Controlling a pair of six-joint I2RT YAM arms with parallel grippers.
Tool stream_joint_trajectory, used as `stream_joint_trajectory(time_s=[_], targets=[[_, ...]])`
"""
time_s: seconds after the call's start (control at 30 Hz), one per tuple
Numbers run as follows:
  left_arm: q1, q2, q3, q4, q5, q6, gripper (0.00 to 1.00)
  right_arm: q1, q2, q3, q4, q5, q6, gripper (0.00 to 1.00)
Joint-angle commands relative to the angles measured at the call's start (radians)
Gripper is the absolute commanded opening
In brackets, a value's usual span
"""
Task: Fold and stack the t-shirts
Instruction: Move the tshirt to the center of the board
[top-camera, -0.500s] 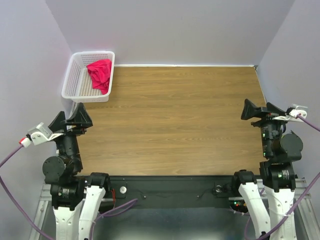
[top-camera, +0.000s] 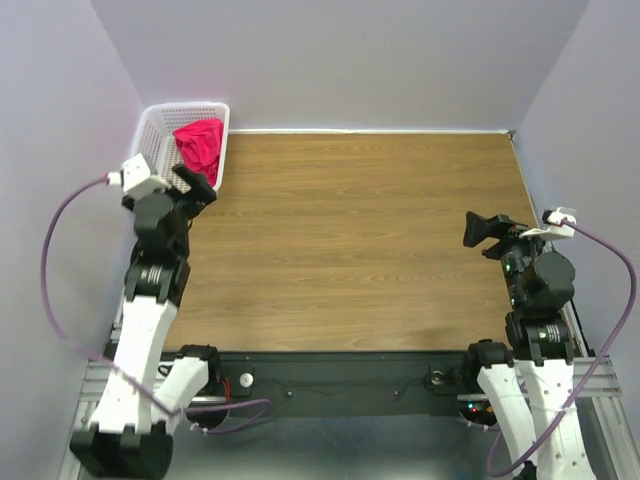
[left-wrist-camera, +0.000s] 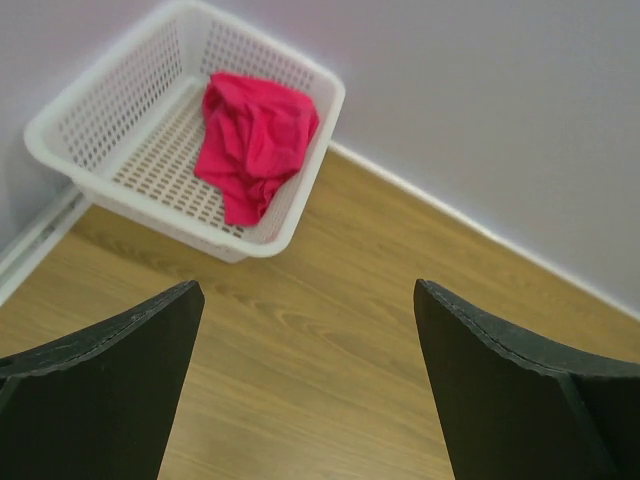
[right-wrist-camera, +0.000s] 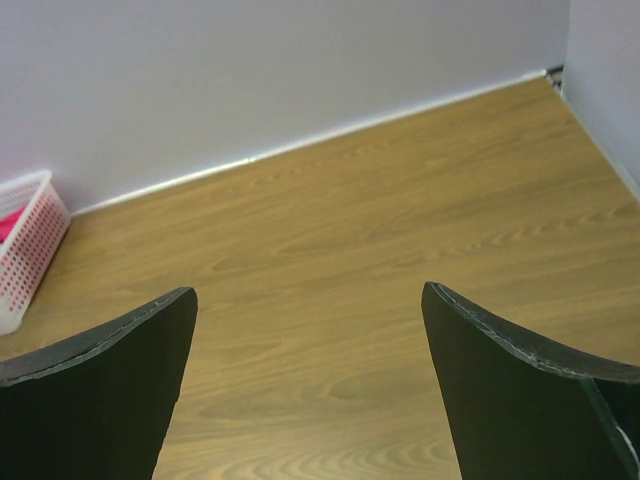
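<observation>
The crimson-pink t-shirt (top-camera: 200, 145) lies crumpled in the white mesh basket (top-camera: 185, 105) at the far left corner of the table. In the left wrist view the t-shirt (left-wrist-camera: 255, 140) sits against the basket's right wall (left-wrist-camera: 300, 200). My left gripper (top-camera: 195, 180) is open and empty, above the table just in front of the basket; it also shows in the left wrist view (left-wrist-camera: 308, 288). My right gripper (top-camera: 478, 233) is open and empty over the right side of the table, far from the t-shirt; it also shows in the right wrist view (right-wrist-camera: 308, 290).
The wooden table (top-camera: 350, 240) is walled at the back and on both sides. The basket's corner (right-wrist-camera: 25, 250) shows at the left edge of the right wrist view. Purple cables loop from both wrists.
My left arm has swung down and forward, from the table's near left edge to just in front of the basket. My right gripper has shifted a little left and nearer. The t-shirt has not moved.
</observation>
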Motion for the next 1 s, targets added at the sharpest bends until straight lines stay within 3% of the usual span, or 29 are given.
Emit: stream_joint_trajectory(time_s=[0.0, 0.23, 0.57, 0.7, 0.73, 0.97], targets=[[-0.001, 0.195, 0.131, 0.034, 0.037, -0.028, 0.99, 0.021, -0.014, -0.013, 0.019, -0.008, 0.022, 1.00], [0.045, 0.641, 0.455, -0.004, 0.019, 0.022, 0.98, 0.041, -0.002, -0.066, 0.020, -0.076, 0.091, 1.00], [0.180, 1.233, 0.904, -0.119, 0.127, 0.026, 0.97, 0.043, 0.084, -0.050, 0.022, -0.134, 0.097, 1.00], [0.208, 1.393, 1.044, -0.136, 0.196, -0.028, 0.93, 0.044, 0.112, -0.050, 0.019, -0.153, 0.092, 1.00], [0.216, 1.419, 1.082, -0.133, 0.213, -0.039, 0.88, 0.044, 0.127, -0.049, 0.019, -0.157, 0.091, 1.00], [0.228, 1.617, 1.210, -0.132, 0.233, -0.045, 0.79, 0.043, 0.209, -0.021, 0.017, -0.209, 0.088, 1.00]])
